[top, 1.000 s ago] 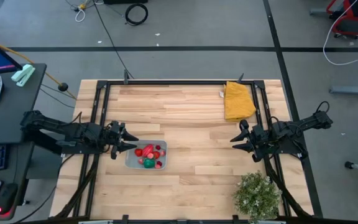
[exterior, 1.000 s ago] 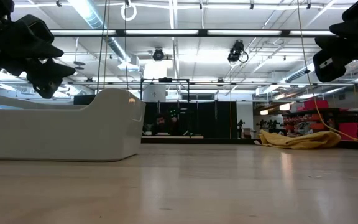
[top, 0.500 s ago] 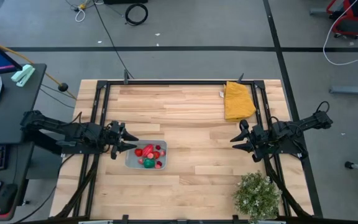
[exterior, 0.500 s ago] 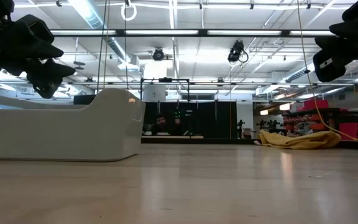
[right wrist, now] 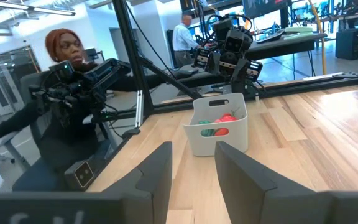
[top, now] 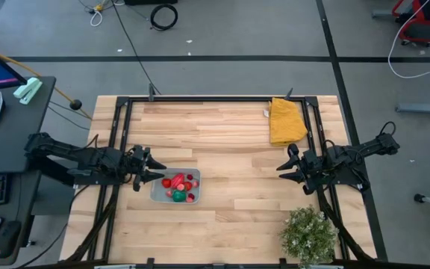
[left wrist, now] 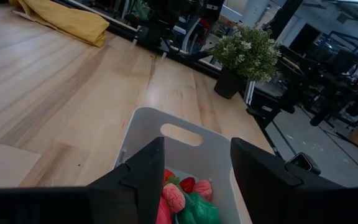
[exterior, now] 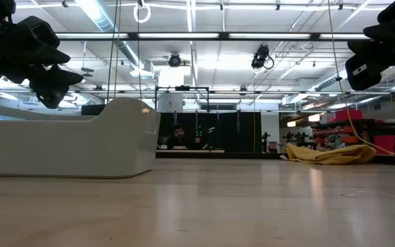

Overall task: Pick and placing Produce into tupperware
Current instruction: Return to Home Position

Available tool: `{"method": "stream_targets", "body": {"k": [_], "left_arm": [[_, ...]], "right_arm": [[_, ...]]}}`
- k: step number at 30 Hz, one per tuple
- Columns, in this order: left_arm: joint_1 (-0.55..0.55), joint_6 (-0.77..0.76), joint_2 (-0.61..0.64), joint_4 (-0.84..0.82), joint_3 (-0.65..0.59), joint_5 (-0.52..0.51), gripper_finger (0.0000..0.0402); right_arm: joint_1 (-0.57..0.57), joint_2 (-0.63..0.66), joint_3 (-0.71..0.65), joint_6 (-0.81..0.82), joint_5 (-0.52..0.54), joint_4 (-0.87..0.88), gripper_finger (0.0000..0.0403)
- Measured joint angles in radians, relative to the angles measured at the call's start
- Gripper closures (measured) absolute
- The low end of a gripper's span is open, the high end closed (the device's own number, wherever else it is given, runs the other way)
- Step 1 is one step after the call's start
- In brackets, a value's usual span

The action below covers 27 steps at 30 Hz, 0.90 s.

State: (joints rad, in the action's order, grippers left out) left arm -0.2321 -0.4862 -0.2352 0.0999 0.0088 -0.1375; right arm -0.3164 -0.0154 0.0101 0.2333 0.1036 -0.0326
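The tupperware is a pale grey container resting on its base on the wood table toward the left; it also shows in the low view and right wrist view. The produce, red and pink pieces with one green, lies inside it, also seen in the left wrist view. My left gripper hovers open just left of and above the tupperware's left end. My right gripper is open above the table's right side, touching nothing.
A yellow folded cloth lies at the far right corner. A bushy green plant stands at the near right corner. Black frame rails run along the table's sides. A person sits beyond the table's near edge.
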Motion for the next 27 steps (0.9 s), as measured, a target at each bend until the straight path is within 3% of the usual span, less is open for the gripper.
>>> {"method": "stream_targets", "body": {"k": [27], "left_arm": [[0.000, 0.000, 0.000, 0.000, 0.000, 0.000, 0.0210]], "right_arm": [[0.000, 0.000, 0.000, 0.000, 0.000, 0.000, 0.0273]]}}
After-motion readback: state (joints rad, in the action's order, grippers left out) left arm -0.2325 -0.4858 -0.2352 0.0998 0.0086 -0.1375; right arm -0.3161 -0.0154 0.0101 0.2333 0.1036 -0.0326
